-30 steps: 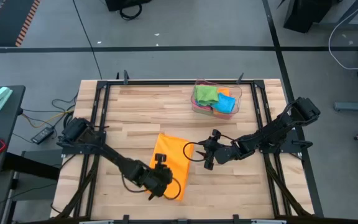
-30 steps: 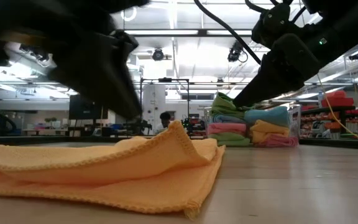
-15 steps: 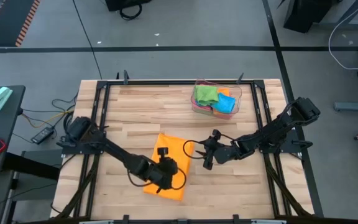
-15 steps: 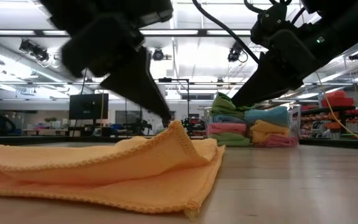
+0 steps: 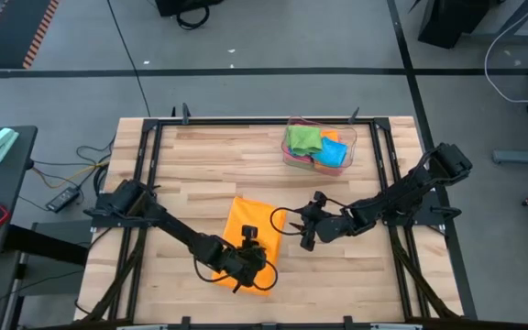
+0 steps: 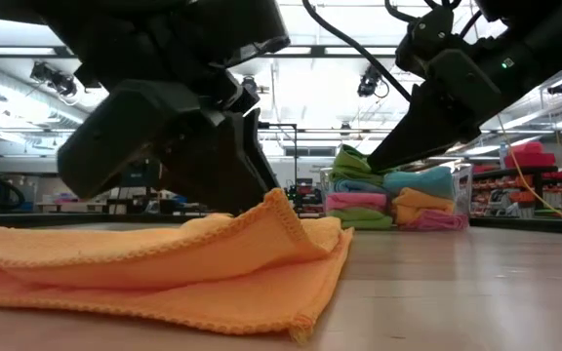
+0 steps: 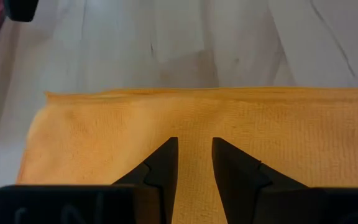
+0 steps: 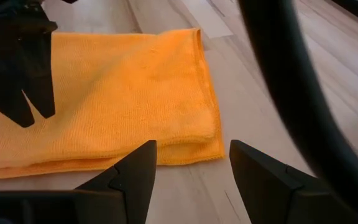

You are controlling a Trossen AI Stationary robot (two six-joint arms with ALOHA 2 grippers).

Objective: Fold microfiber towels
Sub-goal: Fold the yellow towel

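Table (image 5: 200,156): orange towel (image 5: 244,220) under left claw (image 5: 250,259)

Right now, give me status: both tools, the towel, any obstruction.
Left tool over the orange towel, fingers slightly apart, holding nothing. Right tool open, empty, beside the towel's edge. Nothing in the way.

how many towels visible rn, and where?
At least 6: one orange towel folded on the table under the left gripper; the rest stacked in the clear tray at the far edge, about five layers in the low view. More may be hidden.
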